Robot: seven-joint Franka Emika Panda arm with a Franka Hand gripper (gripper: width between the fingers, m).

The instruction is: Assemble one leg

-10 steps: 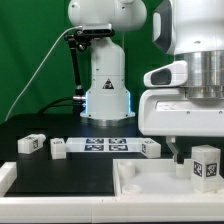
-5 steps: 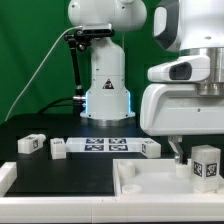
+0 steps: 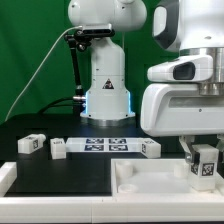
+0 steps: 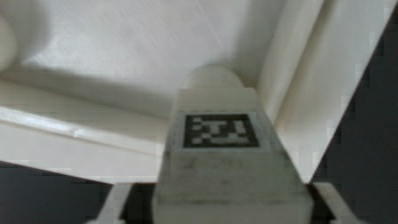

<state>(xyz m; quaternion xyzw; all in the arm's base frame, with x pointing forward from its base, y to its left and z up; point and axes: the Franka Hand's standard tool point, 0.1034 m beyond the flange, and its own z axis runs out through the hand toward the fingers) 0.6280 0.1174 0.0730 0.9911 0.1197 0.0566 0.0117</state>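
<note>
I have the gripper (image 3: 204, 160) clenched on a leg (image 3: 205, 167), which sits between the fingers with its tagged face toward the exterior camera. In the wrist view the same leg (image 4: 221, 140) rises straight out from between the fingers, tag facing the lens, and just beyond its tip lies the tray (image 4: 107, 95), rim and inner corner close by.

My worry from here is the seating. I judge the leg has to meet a fitting inside that corner, and I cannot see the fitting itself: the leg hides it in the wrist view and in the exterior view. If I press slightly off, the leg could tilt where it stands in the corner and twist in my grip, or push the tray (image 3: 150, 180) against the white rails that brace it. The plastic looks smooth, so a skewed press could let it slide between the pads.

Away from the gripper, three more legs lie on the black table (image 3: 70, 175): one near it (image 3: 151, 148), two well apart (image 3: 58, 148) (image 3: 31, 144). The marker board (image 3: 105, 145) lies between them. The surface is a matte black cloth. Behind stands the robot base (image 3: 106, 75) before a green backdrop.
</note>
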